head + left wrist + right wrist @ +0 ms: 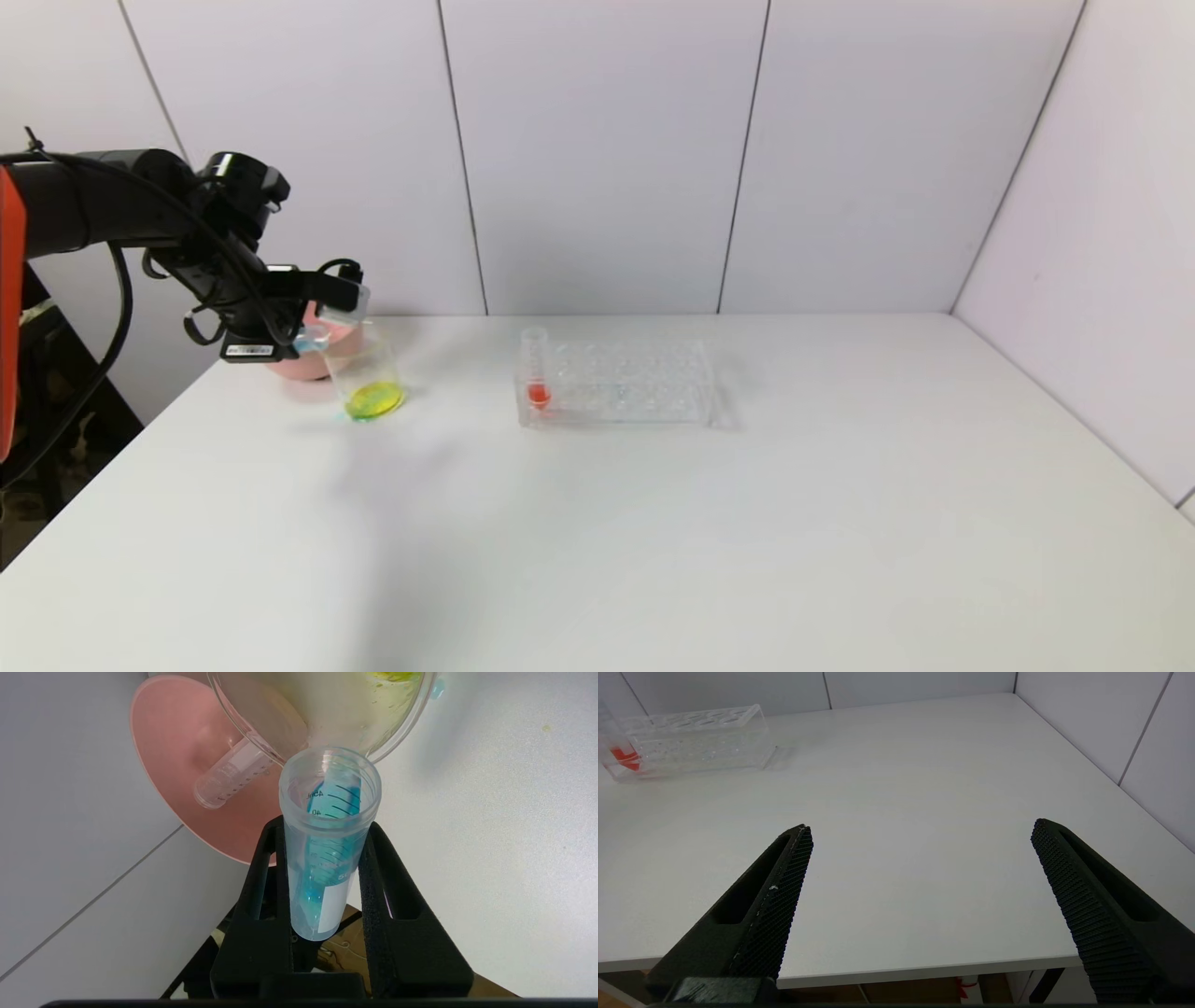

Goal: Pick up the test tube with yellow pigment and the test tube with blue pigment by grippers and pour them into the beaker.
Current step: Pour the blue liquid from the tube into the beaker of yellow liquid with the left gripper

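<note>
Near the tabletop's far left corner, the left gripper (pixel 322 858) is clamped on the blue tube (pixel 327 835), tipped with its mouth at the rim of the beaker (pixel 366 378), which holds yellow liquid. An empty tube (pixel 232 774) lies in the pink bowl (pixel 187 788) just behind. The right gripper (pixel 920 858) hangs wide open, holding nothing, over the tabletop's near edge.

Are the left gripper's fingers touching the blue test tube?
Touching: in the left wrist view both fingers press the sides of the blue test tube.

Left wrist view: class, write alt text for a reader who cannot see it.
The left gripper holds the blue-pigment tube, mouth tipped toward the beaker with yellow liquid. An empty tube lies in the pink bowl behind.
</note>
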